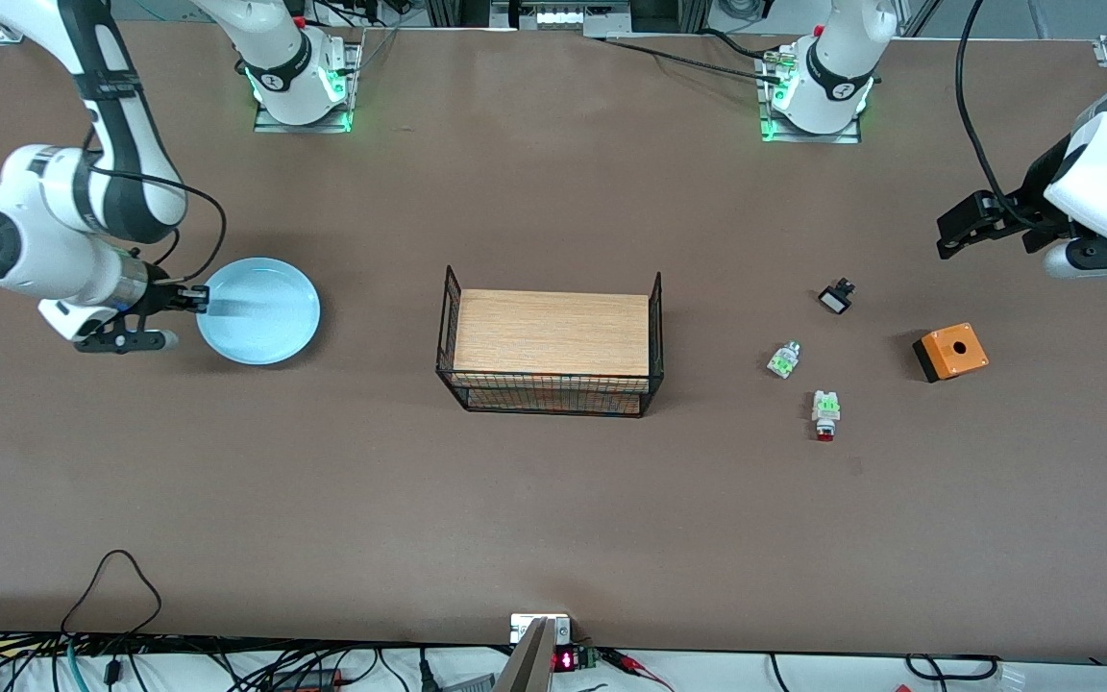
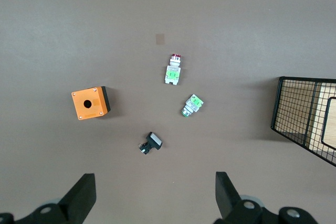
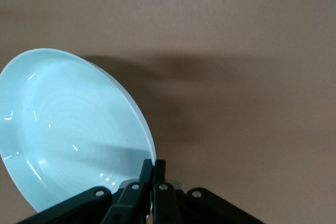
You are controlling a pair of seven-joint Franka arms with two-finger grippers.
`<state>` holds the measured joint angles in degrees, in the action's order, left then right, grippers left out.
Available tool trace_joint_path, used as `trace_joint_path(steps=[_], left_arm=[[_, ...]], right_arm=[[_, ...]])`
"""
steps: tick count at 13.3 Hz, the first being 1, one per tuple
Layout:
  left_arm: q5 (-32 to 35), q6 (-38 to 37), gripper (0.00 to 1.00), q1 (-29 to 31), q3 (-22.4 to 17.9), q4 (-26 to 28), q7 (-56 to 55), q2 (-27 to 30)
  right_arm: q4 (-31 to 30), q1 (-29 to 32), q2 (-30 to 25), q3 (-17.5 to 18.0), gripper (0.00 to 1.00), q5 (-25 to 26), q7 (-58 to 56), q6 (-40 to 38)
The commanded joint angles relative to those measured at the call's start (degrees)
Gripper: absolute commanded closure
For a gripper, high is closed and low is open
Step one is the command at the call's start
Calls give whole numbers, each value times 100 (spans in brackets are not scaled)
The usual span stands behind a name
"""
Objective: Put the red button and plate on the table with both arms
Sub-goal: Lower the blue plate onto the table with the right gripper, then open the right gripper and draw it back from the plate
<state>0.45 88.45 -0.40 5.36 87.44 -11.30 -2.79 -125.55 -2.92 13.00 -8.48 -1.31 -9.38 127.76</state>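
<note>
The pale blue plate (image 1: 260, 309) is at the right arm's end of the table (image 1: 553, 519). My right gripper (image 1: 202, 300) is shut on its rim; in the right wrist view the fingers (image 3: 159, 170) pinch the plate's (image 3: 68, 129) edge, and its offset shadow suggests it hangs tilted just above the table. The red button (image 1: 824, 415) lies on the table toward the left arm's end, red cap toward the front camera; it also shows in the left wrist view (image 2: 174, 69). My left gripper (image 1: 946, 235) (image 2: 152, 198) is open and empty, up over the table's left-arm end.
A wood-topped black wire rack (image 1: 550, 351) (image 2: 307, 124) stands mid-table. Near the red button lie a green-marked piece (image 1: 784, 359) (image 2: 192, 105), a small black-and-white piece (image 1: 837, 296) (image 2: 151, 143) and an orange box (image 1: 950, 352) (image 2: 91, 103).
</note>
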Motion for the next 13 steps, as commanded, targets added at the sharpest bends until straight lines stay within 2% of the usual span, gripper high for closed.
trace_joint_path(steps=[1,3,4,5,6,9,13], left_arm=[[130,-152,0,22,-18,-148,-83,-37],[130,-100,0,22,-26,-148,-92,-54],[130,-100,0,22,-9,-148,-127,-55],[130,-108,0,22,9,-157,-179,-46],[130,-117,0,22,17,-157,-206,-37],[130,-108,0,22,18,-148,-215,-46],[130,-143,0,5,17,-148,-215,-46]], right_arm=[[-241,177,87,109,100,-71,-196,310],[-312,221,228,109,98,-71,-266,451],[-303,239,255,109,69,-71,-231,443],[-295,239,247,109,13,-80,-170,426],[-268,230,186,109,0,-106,-161,382],[73,178,-26,136,0,-106,109,-12],[1144,-235,-70,145,0,-97,848,-1233]])
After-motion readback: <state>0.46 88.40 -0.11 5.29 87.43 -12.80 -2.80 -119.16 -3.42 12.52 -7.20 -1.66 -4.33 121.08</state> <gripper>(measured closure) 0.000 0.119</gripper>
